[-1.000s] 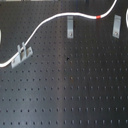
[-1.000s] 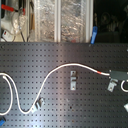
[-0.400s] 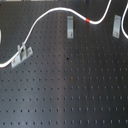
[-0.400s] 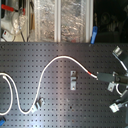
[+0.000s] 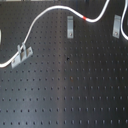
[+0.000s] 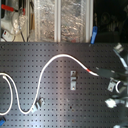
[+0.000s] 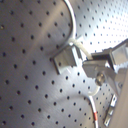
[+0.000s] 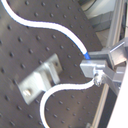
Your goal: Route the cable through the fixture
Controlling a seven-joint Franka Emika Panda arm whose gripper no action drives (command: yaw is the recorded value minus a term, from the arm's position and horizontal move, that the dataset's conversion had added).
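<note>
Cable (image 5: 47, 12): white cord w/ one red band (image 5: 85, 17). In the first exterior view it runs from the left edge, past the left clip, arcs across the upper part of the frame and exits at the upper right. In the second exterior view it loops at the left edge, climbs to mid-frame, then slopes down-right toward the arm.

End effector (image 8: 97, 70): fingers closed on the cable partway along (second wrist view; grip point sits beside a clip). Held here so this stretch can be steered; the rest trails slack.

Left clip (image 5: 21, 54): grey, centre-left in the first exterior view. Cable passes just beside or through it; cannot tell which.

Middle clip (image 5: 70, 26): upper centre in the first exterior view. Cable crosses just behind it, red band just right of it; not seated, by the look of it.

Right clip (image 5: 117, 25): upper right in the first exterior view; cable passes close by.

Tabletop (image 5: 75, 95): black perforated board; clips fixed to it, giving set routing points.

Stage (judgement): routing partly done; cord passes behind the middle clip, prob. for lowering into its slot.
</note>
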